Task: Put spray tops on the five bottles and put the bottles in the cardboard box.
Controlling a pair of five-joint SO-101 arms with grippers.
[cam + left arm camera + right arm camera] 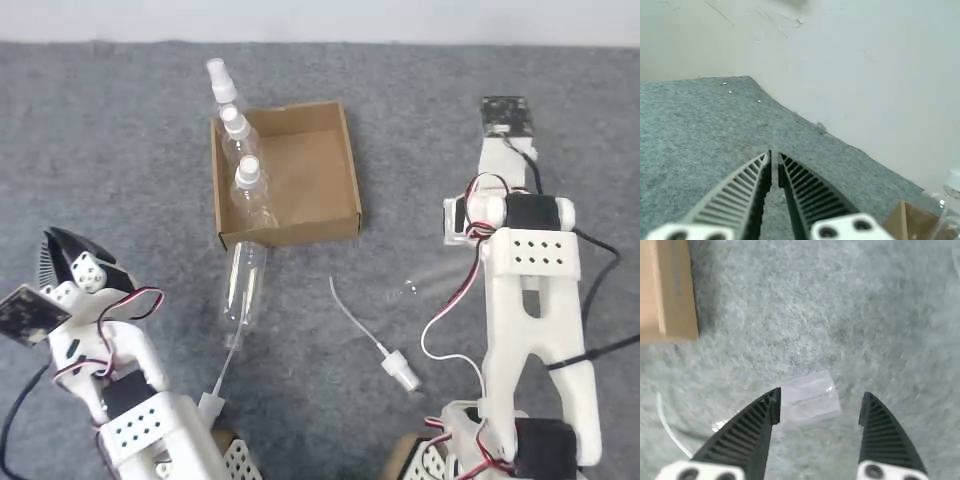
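The right gripper [820, 396] is standing open over a clear plastic bottle [810, 402] lying on the grey felt table [120, 150], while the left gripper [774, 162] is sitting closed and empty. Three clear spray-topped bottles [250, 190] are lining the left wall of the brown cardboard box [310, 170]. One uncapped clear bottle [243, 285] and two white spray tops [400, 370] are lying on the felt in front of it.
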